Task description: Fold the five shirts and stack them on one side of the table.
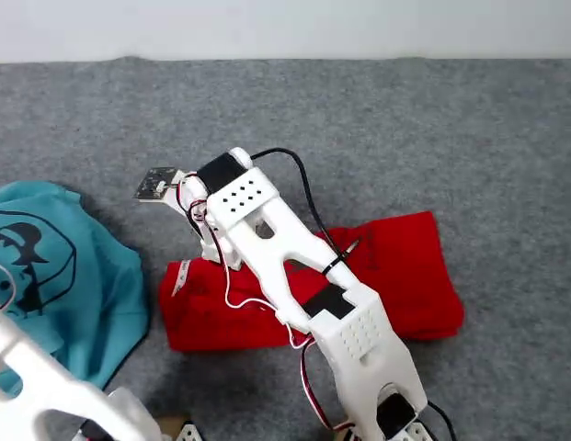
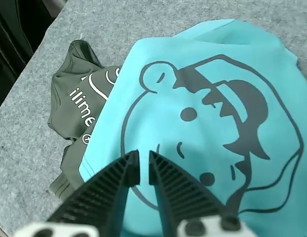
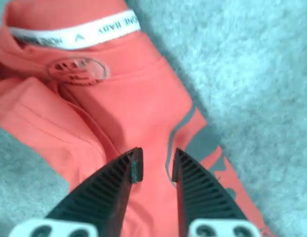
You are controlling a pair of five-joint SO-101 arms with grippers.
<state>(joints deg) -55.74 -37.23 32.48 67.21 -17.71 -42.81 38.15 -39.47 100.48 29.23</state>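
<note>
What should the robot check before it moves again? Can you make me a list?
1. Right pincer open and empty over the red cotton shirt: ok.
2. Left pincer empty over the teal cartoon-print shirt: ok.
3. Red shirt flat and smooth: not ok, creases show.
4. All shirts in one stack: not ok, red lies apart from teal.
5. Dark olive shirt free to grab: not ok, the teal shirt partly covers it.

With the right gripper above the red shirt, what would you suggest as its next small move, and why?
Probably lower the right gripper straight down and pinch the red shirt beneath it. Its fingers stand apart and hold nothing, they sit above the fabric near the collar label, and the shirt lies only roughly folded on the grey table.
</note>
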